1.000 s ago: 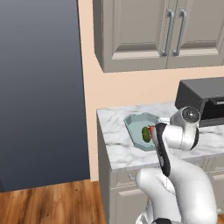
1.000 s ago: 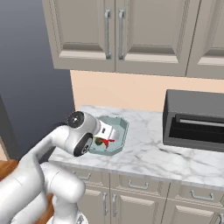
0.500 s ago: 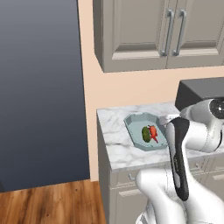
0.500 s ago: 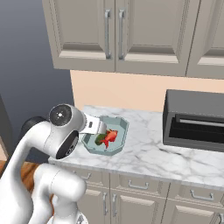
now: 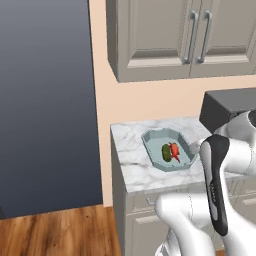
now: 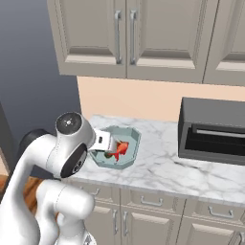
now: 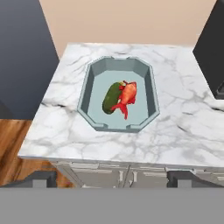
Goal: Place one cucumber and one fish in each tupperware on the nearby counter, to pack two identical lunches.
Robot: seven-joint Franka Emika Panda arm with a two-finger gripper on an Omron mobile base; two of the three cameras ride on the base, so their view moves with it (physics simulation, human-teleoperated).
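Tupperware [image 7: 118,97], pale blue-teal and eight-sided, sits on the marbled counter [image 7: 183,122] near its left end, and we see it from above in the hand view, straight ahead of our gripper [image 7: 113,178]. Inside it lie a dark-green cucumber [image 7: 111,98] and a red-orange fish [image 7: 126,98], side by side and touching, the cucumber on the left in that view. Our two finger tips [image 7: 38,178] stand far apart at the bottom of the hand view, one to each side, with nothing between them; the container and its contents lie well clear of them. In the left base view the tupperware [image 5: 167,150] rests beside our arm, and a dark toaster oven [image 6: 211,130] stands further right along the counter. We can read no writing or labels anywhere.
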